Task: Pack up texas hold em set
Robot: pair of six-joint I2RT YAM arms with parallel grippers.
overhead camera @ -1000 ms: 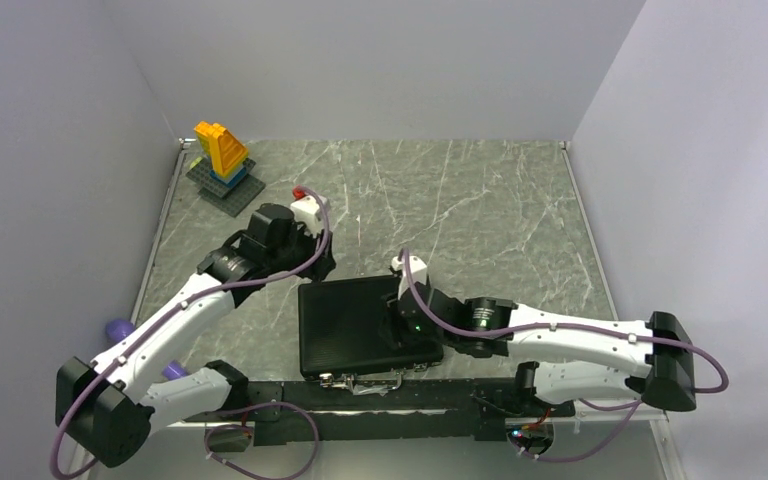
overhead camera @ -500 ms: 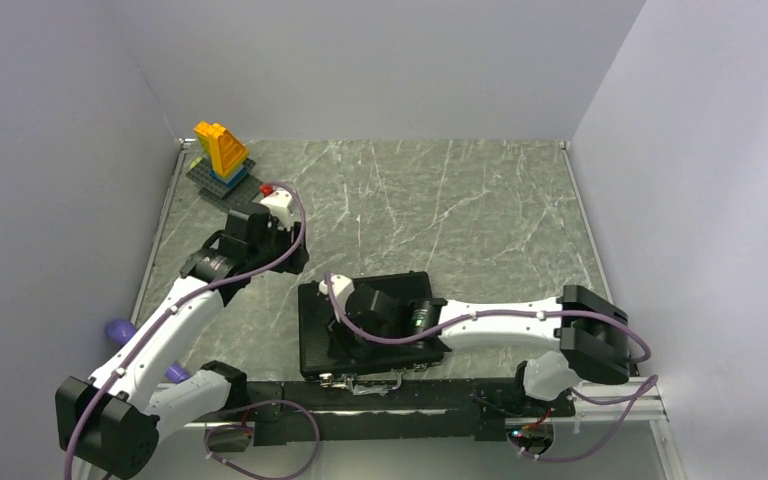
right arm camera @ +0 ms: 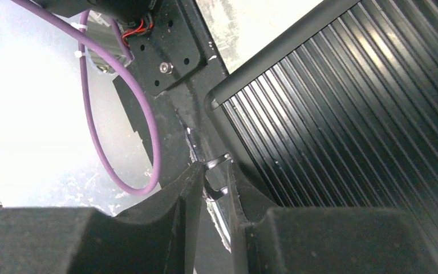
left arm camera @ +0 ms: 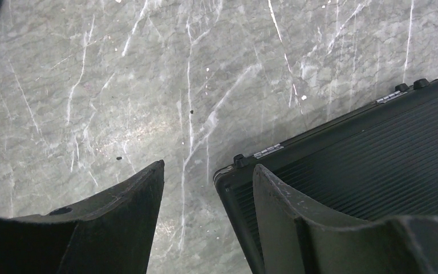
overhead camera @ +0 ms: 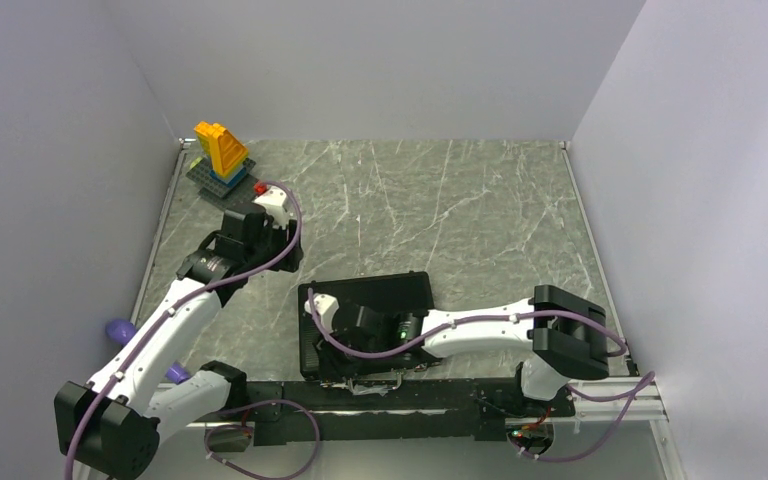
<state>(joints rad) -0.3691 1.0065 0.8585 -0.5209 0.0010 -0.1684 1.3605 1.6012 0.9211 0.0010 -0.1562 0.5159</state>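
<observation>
While the flat black rectangular case point(overhead camera: 392, 291) is lying shut near the front edge of the grey marble-patterned table point(overhead camera: 480, 200), just behind the black mounting rail point(overhead camera: 400, 405), the right gripper point(right arm camera: 213, 169) is reaching across its lid to the near left corner. Its two black fingers point(right arm camera: 188, 194) are drawn almost together and pinching a small silver latch point(right arm camera: 218, 161) on the case's front wall. The lid is showing fine parallel ribs running its length, catching the light in the right wrist view, with a smooth rounded rim framing them. Along the far edge two small silver hinges point(left arm camera: 268, 150) are sitting beside little black knobs (whatever is inside is hidden under the closed lid). The left gripper point(left arm camera: 207, 171) is hanging above the table off the case's far left corner, its jaws spread wide and holding nothing, with one finger overlapping that corner in its own camera. Well apart, in the far left corner of the table, a yellow-and-blue toy brick tower on a dark baseplate point(overhead camera: 220, 155) is standing upright.
</observation>
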